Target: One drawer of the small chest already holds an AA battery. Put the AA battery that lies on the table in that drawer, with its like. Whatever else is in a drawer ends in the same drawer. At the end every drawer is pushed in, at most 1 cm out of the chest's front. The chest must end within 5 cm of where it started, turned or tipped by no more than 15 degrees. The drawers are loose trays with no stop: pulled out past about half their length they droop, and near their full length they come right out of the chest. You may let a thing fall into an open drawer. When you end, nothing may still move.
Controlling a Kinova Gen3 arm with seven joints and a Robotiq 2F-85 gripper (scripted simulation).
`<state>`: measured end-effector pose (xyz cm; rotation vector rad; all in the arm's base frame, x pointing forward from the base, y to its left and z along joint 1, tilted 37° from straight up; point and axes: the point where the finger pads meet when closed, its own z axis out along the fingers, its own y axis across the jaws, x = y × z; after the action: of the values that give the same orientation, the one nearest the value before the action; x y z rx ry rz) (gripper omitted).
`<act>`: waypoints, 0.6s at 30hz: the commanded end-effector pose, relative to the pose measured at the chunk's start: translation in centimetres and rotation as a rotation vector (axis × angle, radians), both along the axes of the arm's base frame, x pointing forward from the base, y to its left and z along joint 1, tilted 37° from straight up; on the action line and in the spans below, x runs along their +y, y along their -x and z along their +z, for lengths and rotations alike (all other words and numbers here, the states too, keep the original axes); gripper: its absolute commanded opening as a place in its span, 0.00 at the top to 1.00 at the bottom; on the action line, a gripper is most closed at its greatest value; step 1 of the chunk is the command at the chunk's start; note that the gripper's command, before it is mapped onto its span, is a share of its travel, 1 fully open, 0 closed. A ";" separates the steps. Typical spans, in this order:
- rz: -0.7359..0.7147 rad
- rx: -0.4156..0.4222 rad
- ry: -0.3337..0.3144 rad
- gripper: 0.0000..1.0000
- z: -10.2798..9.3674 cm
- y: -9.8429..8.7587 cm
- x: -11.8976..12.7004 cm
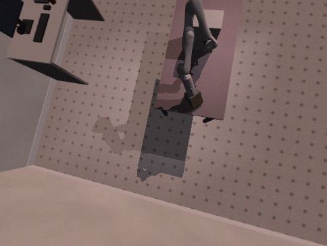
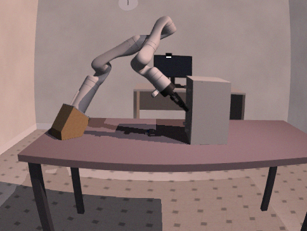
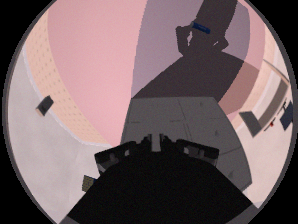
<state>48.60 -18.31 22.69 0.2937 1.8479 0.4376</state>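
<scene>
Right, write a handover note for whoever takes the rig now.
Gripper: at the front of the chest, fingers close together; whether they grip a handle, I cannot tell.
Loose battery: on the table, in front of the chest.
Its like: not visible; which drawer, unknown from here.
Done: chest stands upright; no drawer visibly pulled out.
Left: open the right drawer partway, put the loose battery in, push it shut, let everything settle.
</scene>
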 end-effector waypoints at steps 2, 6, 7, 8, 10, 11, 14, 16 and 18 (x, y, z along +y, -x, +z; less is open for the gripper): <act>-0.001 -0.001 0.000 0.87 0.0 0.1 0.0; -0.001 -0.001 0.001 0.87 0.0 0.2 0.0; -0.001 -0.001 0.001 0.87 0.0 0.2 0.0; -0.001 -0.001 0.001 0.87 -0.1 0.3 0.0; -0.001 -0.001 0.000 0.87 -0.1 0.4 0.0; -0.001 -0.001 0.000 0.87 -0.1 0.4 0.0; -0.001 -0.001 0.001 0.87 -0.2 0.5 0.0; -0.001 -0.001 0.001 0.87 -0.2 0.6 0.1; -0.001 -0.001 0.000 0.87 -0.3 0.8 0.1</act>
<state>48.00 -18.07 22.48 0.2885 1.8469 0.4380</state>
